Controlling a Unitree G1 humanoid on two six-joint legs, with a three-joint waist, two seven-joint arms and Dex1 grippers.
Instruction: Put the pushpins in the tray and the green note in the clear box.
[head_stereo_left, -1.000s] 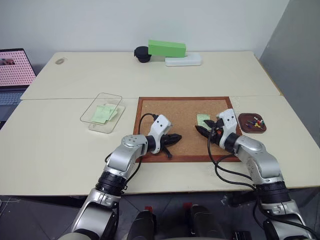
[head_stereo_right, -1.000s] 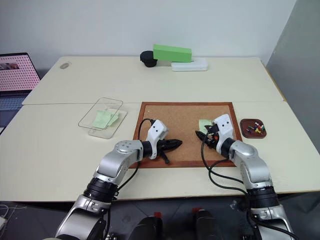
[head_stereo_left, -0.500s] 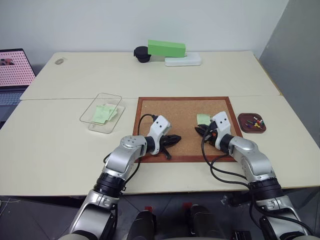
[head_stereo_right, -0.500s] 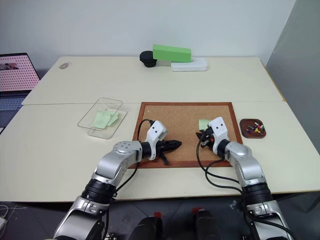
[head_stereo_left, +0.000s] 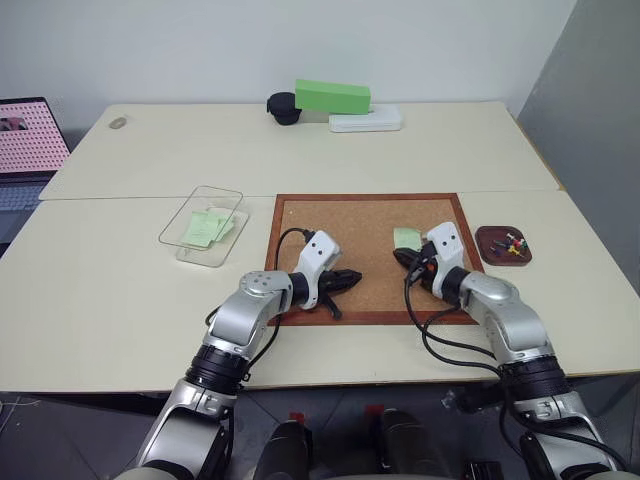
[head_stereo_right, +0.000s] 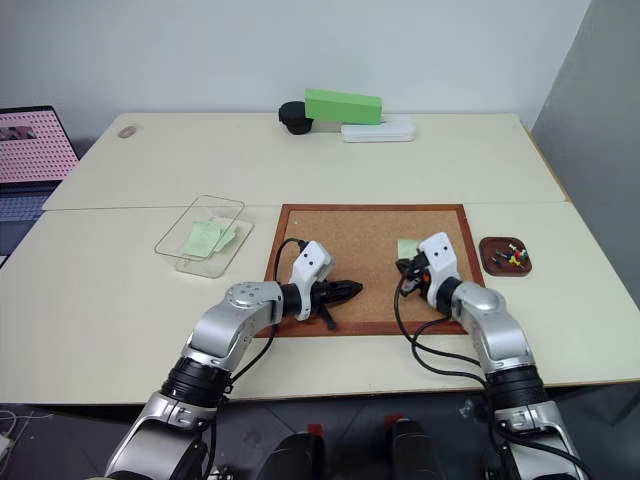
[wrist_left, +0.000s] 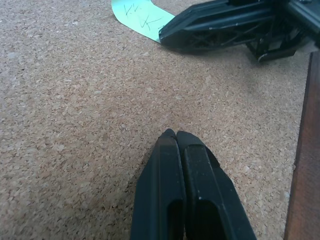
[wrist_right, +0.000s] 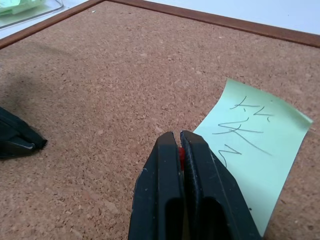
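The green note (wrist_right: 255, 150) lies on the corkboard (head_stereo_left: 365, 215), right of its middle, with faint pen marks on it. At the note's near corner my right gripper (wrist_right: 180, 137) is shut on a red pushpin (wrist_right: 181, 154) that shows between its fingers. My left gripper (head_stereo_left: 355, 276) is shut and empty, low over the board's near left part. The reddish-brown tray (head_stereo_left: 485, 240) sits just right of the board with several pushpins (head_stereo_left: 513, 245) in it. Left of the board stands the clear box (head_stereo_left: 175, 228), which holds pale green notes (head_stereo_left: 208, 227).
At the table's far edge sit a bright green block (head_stereo_left: 333, 97), a black object (head_stereo_left: 285, 107) and a flat white box (head_stereo_left: 366, 122). A laptop (head_stereo_left: 30, 135) stands at the far left. A seam crosses the table behind the corkboard.
My right gripper's fingers have closed from open onto the red pushpin at the note's near corner. The left arm has stayed still.
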